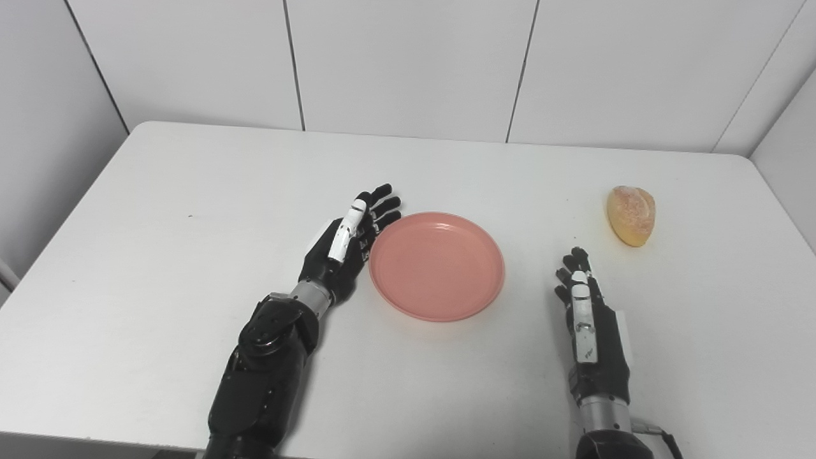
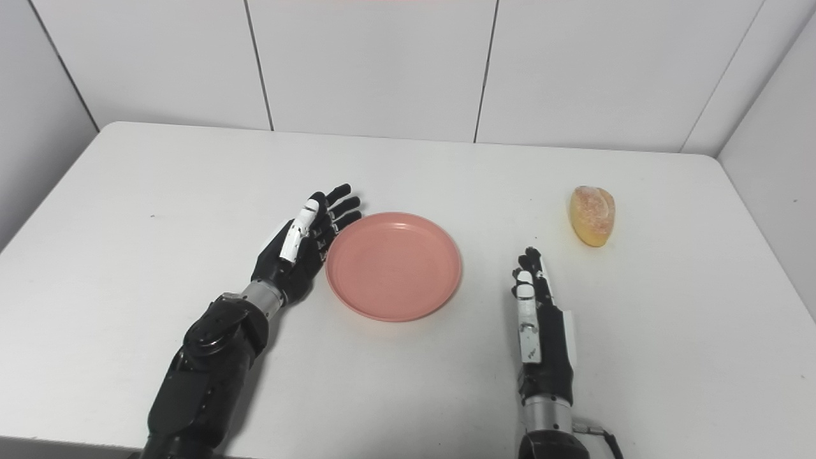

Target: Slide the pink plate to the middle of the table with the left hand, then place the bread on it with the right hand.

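A: Status of the pink plate (image 1: 437, 266)?

B: Near mid-table (image 1: 191, 268), empty. Left hand (image 1: 347, 245) lies flat against its left rim, fingers spread, holding nothing.

A: And the bread (image 1: 631, 215)?

B: Well right of the plate, slightly beyond it. Right hand (image 1: 583, 306) sits between them, fingers extended, empty.

A: Handling?

B: Plate likely rigid, light, slides easily. Bread looks soft; grasp across its middle, gently
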Robot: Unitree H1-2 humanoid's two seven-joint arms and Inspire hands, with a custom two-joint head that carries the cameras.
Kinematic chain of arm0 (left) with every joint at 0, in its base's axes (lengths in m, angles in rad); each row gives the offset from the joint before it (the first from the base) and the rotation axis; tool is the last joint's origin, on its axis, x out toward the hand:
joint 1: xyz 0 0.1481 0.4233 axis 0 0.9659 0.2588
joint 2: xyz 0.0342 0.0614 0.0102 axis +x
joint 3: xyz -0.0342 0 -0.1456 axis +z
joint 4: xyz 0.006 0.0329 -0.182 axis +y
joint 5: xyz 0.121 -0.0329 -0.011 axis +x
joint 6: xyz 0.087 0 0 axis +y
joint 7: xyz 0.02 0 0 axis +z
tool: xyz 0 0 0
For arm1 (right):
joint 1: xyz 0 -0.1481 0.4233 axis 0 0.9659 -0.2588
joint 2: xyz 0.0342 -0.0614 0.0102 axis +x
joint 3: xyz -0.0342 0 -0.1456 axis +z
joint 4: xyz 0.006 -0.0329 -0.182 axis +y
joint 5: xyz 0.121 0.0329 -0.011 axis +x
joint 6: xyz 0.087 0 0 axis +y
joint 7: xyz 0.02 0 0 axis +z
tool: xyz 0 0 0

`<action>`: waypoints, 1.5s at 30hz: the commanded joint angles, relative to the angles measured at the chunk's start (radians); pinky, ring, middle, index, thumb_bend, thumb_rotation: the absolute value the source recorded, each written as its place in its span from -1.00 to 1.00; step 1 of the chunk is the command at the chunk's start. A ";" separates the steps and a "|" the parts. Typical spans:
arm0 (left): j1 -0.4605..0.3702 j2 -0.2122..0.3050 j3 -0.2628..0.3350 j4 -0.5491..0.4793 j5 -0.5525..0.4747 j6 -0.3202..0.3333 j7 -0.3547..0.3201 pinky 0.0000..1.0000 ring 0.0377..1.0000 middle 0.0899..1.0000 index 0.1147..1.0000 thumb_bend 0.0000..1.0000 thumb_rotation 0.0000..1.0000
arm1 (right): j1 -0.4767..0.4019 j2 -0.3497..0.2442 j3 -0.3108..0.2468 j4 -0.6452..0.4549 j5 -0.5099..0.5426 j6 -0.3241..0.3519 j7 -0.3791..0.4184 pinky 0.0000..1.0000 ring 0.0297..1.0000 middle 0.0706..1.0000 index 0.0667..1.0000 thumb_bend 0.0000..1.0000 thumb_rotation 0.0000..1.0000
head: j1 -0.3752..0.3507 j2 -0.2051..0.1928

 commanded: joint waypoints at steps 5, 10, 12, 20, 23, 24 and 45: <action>0.011 -0.003 -0.001 0.034 0.006 0.030 -0.005 0.84 0.81 0.79 0.74 -0.38 1.00 | -0.015 -0.001 0.014 -0.083 -0.068 0.006 -0.005 0.82 0.82 0.85 0.86 -0.43 1.00 | -0.043 0.002; 0.011 0.003 0.001 0.038 0.001 0.030 -0.013 0.85 0.82 0.79 0.75 -0.39 1.00 | -0.051 -0.017 0.003 -0.143 -0.113 0.008 -0.003 0.78 0.78 0.81 0.84 -0.43 1.00 | -0.076 0.003; 0.011 0.005 0.001 0.037 0.001 0.032 -0.015 0.85 0.82 0.80 0.75 -0.39 1.00 | -0.070 -0.030 0.000 -0.155 -0.142 -0.004 -0.006 0.75 0.76 0.80 0.83 -0.43 1.00 | -0.085 0.002; 0.009 0.016 0.009 0.044 0.000 0.030 -0.022 0.84 0.82 0.80 0.75 -0.38 1.00 | -0.182 -0.077 -0.015 -0.186 -0.303 -0.041 -0.052 0.65 0.70 0.71 0.72 -0.21 1.00 | -0.142 -0.011; 0.010 0.016 0.014 0.040 -0.002 0.036 -0.025 0.83 0.81 0.79 0.74 -0.38 1.00 | -0.224 -0.100 -0.028 -0.204 -0.351 -0.030 -0.056 0.54 0.67 0.68 0.69 -0.24 1.00 | -0.160 -0.019; 0.011 0.017 0.015 0.041 -0.002 0.036 -0.027 0.83 0.81 0.79 0.74 -0.38 1.00 | -0.239 -0.107 -0.035 -0.205 -0.362 -0.028 -0.060 0.51 0.66 0.67 0.68 -0.23 1.00 | -0.172 -0.022; 0.004 0.026 0.034 0.070 -0.022 0.025 -0.049 0.85 0.81 0.79 0.74 -0.37 1.00 | -0.510 -0.261 -0.086 -0.073 -0.770 0.312 -0.011 0.37 0.61 0.74 0.76 0.47 0.34 | -0.259 -0.053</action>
